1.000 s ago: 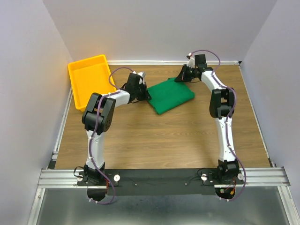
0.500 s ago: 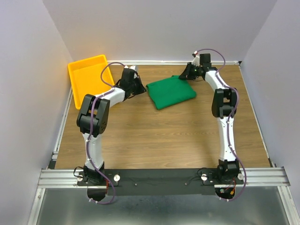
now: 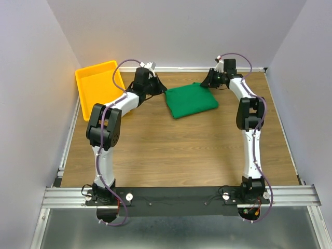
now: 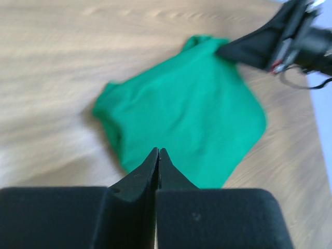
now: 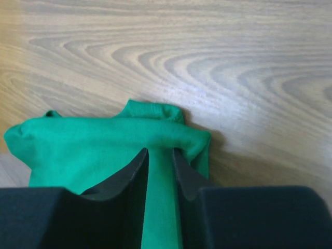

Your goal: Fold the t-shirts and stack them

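Observation:
The green t-shirt point(image 3: 191, 101) lies folded into a rough square at the back middle of the wooden table. It fills the middle of the left wrist view point(image 4: 181, 114) and shows a rolled edge in the right wrist view point(image 5: 104, 140). My left gripper point(image 3: 163, 89) hovers just off the shirt's left side, its jaws pressed together with nothing in them point(image 4: 158, 151). My right gripper point(image 3: 207, 82) sits at the shirt's back right corner. Its jaws stand a little apart point(image 5: 161, 151) over the rolled hem, with green cloth showing in the gap.
A yellow tray point(image 3: 93, 83) sits at the back left corner, just behind my left arm. Grey walls close the table at the back and both sides. Bare wood stretches from the shirt to the arm bases.
My left gripper has risen away from the shirt's left edge. The right gripper's jaws have widened at the back corner. The shirt has settled flatter.

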You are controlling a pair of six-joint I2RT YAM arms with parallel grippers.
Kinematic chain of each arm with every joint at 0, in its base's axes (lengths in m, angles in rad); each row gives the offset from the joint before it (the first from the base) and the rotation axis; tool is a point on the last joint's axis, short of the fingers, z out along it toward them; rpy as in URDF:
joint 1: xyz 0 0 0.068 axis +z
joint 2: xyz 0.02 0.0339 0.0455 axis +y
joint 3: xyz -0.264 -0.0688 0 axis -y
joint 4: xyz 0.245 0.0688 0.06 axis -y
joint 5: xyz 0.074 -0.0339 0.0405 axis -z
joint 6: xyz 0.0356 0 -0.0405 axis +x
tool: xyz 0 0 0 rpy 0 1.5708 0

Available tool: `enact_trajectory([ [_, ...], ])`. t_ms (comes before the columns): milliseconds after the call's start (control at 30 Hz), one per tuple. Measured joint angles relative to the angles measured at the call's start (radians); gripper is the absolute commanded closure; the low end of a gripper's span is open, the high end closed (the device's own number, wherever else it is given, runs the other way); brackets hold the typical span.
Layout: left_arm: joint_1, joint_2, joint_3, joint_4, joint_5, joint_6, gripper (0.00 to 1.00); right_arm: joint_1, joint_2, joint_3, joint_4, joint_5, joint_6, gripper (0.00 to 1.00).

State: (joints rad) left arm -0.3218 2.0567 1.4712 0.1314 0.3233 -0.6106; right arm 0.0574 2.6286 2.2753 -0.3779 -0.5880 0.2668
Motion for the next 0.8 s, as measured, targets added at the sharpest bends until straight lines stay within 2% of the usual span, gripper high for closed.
enact_trajectory([
  [300,-0.019,0.115,0.101,0.042,0.022,-0.052,0.87,-0.006,-0.201,-0.185,0.003,-0.027,-0.100,0.62],
  [467,-0.019,0.193,0.138,0.039,0.030,-0.093,0.87,-0.010,-0.366,-0.354,0.026,-0.222,-0.122,0.59],
  [600,-0.019,0.234,0.177,0.032,0.031,-0.118,0.88,-0.011,-0.391,-0.465,0.039,-0.379,-0.118,0.59],
  [800,-0.018,0.257,0.218,0.027,0.031,-0.150,0.88,-0.012,-0.365,-0.572,0.020,-0.362,-0.093,0.61],
])
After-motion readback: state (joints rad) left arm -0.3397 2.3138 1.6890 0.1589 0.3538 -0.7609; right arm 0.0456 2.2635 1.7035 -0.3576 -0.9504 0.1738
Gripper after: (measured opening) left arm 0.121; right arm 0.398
